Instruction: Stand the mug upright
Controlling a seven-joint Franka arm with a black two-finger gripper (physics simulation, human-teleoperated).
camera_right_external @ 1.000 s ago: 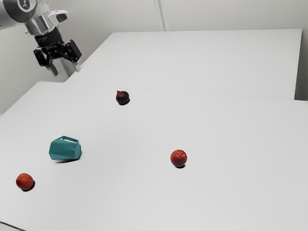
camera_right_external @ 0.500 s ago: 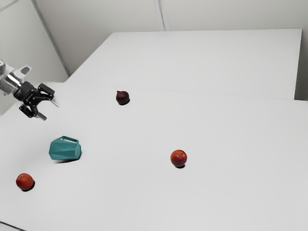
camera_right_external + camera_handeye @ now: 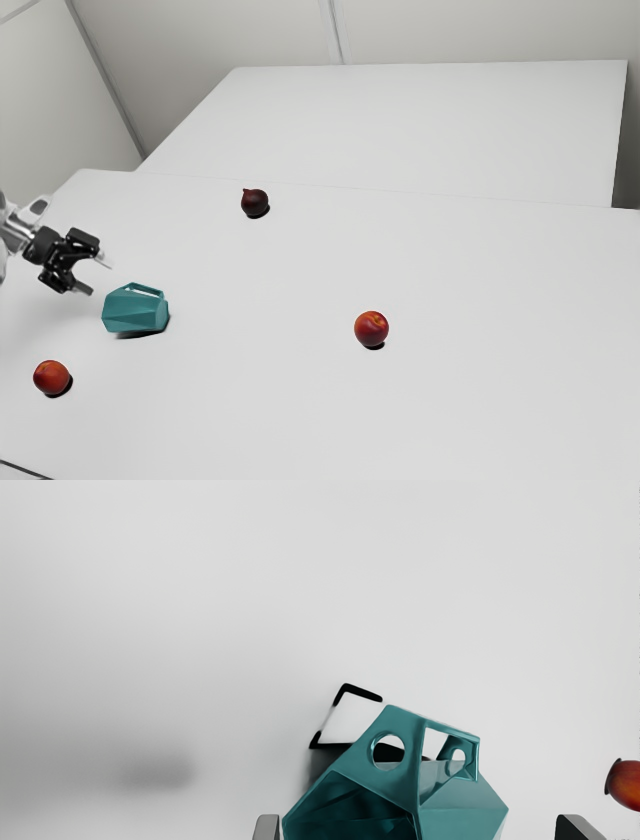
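Teal faceted mug (image 3: 135, 309) — tipped on its side, handle up — on the table (image 3: 250, 400).

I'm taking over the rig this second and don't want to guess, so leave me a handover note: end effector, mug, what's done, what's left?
End effector: open, nothing gripped, close to the mug on the exterior view's left.
Teal mug: lying on its side on the table.
Nearby: one red-orange fruit lies close to the mug, so probably worth watching; another and a dark round object with a nub are farther off.
Done: end effector near the mug; no grasp yet.
Left: grip the mug, turn it upright, set it on its base, release.
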